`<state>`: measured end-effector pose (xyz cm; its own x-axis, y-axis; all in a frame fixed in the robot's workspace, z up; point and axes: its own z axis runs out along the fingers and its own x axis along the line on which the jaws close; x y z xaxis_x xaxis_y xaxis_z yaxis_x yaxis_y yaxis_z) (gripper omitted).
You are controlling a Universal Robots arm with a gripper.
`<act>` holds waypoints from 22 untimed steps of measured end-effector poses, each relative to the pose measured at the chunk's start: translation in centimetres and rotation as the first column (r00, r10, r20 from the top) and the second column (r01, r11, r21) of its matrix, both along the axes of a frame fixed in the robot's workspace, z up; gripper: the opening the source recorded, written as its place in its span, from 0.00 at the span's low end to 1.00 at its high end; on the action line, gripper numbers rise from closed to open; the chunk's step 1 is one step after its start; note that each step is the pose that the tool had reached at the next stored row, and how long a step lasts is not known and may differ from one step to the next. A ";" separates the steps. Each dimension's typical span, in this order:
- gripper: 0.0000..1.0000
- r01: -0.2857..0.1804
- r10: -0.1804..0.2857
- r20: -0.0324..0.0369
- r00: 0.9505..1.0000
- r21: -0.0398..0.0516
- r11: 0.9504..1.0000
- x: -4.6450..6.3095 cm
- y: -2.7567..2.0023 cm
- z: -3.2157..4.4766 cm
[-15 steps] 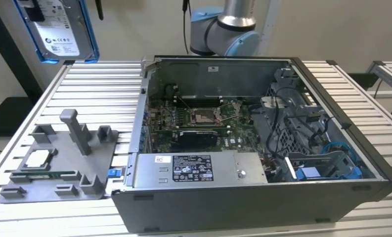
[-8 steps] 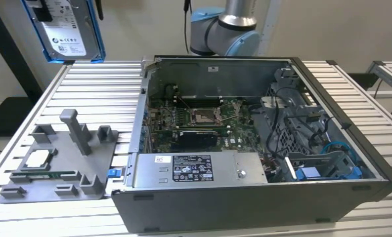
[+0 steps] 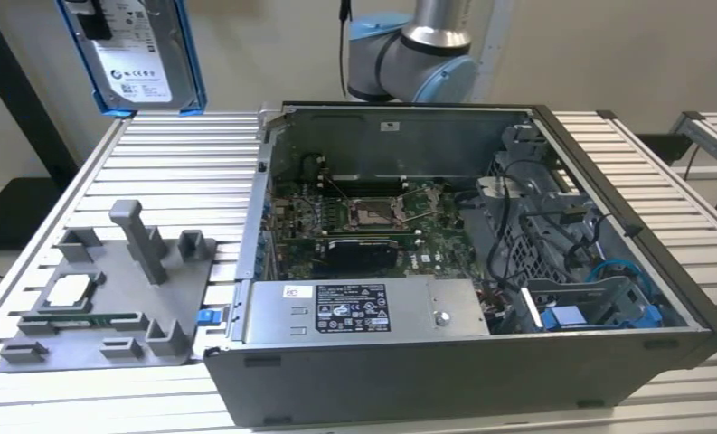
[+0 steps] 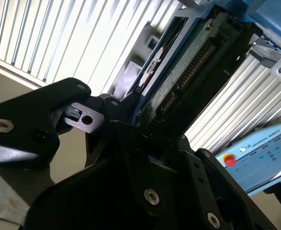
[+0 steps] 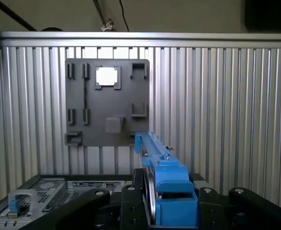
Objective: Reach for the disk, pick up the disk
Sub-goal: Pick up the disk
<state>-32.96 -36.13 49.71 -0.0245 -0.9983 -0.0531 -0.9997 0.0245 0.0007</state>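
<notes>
Claw [image 5: 165, 211] clamped on the disk [image 3: 141, 54] by its blue bracket edges, so the disk hangs upright, high above the bench [image 3: 177, 154], clear of the open computer case [image 3: 455, 271].

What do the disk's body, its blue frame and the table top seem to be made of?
The disk: probably metal body, silver-grey with dull sheen, paper-like white label. Its blue frame: likely plastic, matte, moulded shape. The table: seemingly aluminium, ribbed, brightly reflecting.
</notes>
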 end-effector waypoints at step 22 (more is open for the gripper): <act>0.00 0.000 0.000 0.000 1.000 0.000 1.000 5.9 0.00 0.00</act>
<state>-27.01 -36.13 49.72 -0.0245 -0.9983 -0.0531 -0.9997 0.0245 0.0007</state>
